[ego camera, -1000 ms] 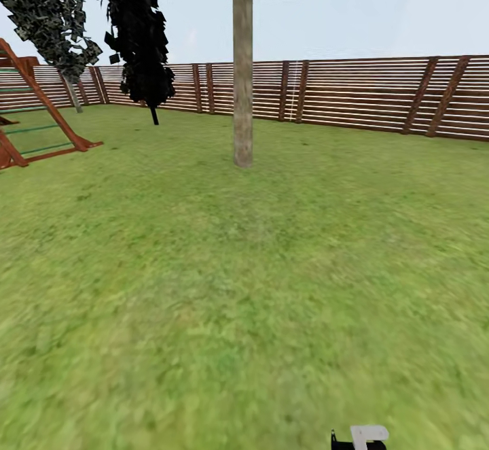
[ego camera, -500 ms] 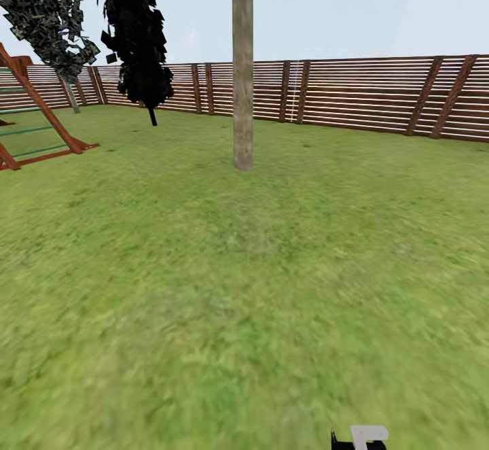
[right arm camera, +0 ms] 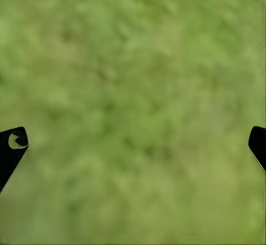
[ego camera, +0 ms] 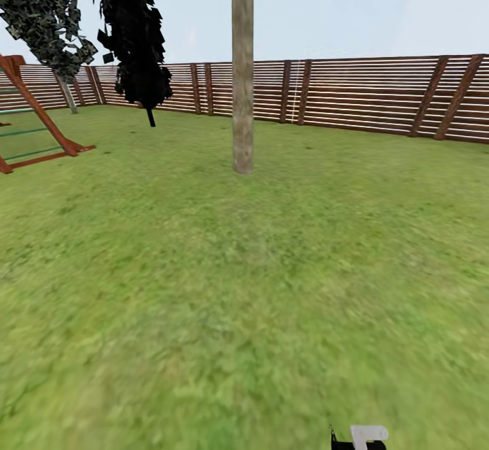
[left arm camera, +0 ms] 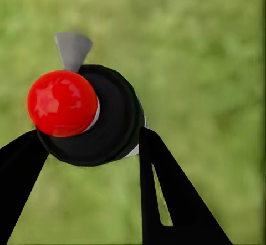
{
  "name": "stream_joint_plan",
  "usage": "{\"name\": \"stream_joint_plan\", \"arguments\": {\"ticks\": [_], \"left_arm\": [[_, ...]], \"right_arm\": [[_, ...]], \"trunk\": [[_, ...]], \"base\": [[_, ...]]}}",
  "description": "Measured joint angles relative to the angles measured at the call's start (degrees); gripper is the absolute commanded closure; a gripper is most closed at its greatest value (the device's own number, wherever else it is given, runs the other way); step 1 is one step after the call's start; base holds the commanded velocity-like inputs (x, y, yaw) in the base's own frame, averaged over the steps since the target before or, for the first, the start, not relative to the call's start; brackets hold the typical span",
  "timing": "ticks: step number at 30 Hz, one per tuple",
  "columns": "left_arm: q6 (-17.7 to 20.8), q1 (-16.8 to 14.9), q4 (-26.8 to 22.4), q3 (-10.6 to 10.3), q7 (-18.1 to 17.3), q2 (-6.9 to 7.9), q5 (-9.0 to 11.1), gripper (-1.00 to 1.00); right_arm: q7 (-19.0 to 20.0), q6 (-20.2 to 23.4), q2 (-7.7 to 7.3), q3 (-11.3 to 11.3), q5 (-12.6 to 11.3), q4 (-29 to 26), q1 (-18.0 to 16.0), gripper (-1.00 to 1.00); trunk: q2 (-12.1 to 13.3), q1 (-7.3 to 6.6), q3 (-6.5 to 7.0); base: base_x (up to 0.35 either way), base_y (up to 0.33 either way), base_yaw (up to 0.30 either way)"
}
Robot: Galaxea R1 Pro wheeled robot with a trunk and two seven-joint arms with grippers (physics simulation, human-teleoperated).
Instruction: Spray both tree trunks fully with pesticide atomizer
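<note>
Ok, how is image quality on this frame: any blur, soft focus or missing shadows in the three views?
Head view: near lawn smeared and soft, while the tree trunk and fence stay crisp; flat light, no cast shadow at the trunk's base. Left wrist view: pesticide atomizer sharp with a glossy highlight on its red top, grass behind fully blurred. Right wrist view: grass blurred, right tool fingertips at the edges.

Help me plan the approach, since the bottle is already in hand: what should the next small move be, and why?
Probably keep rolling forward toward the tree trunk. The left gripper is shut on the pesticide atomizer, but a wide stretch of lawn lies between robot and trunk, likely too far to spray.
</note>
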Motion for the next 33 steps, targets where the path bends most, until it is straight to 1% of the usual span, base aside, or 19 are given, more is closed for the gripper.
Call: {"name": "stream_joint_plan", "arguments": {"ticks": [33], "left_arm": [[-0.01, -0.01, 0.0, 0.0, -0.03, 0.0, -0.01, 1.0]], "right_arm": [[0.0, 0.0, 0.0, 0.02, 0.0, -0.02, 0.0, -1.0]], "trunk": [[0.0, 0.0, 0.0]], "base": [[0.339, 0.0, 0.0]]}}
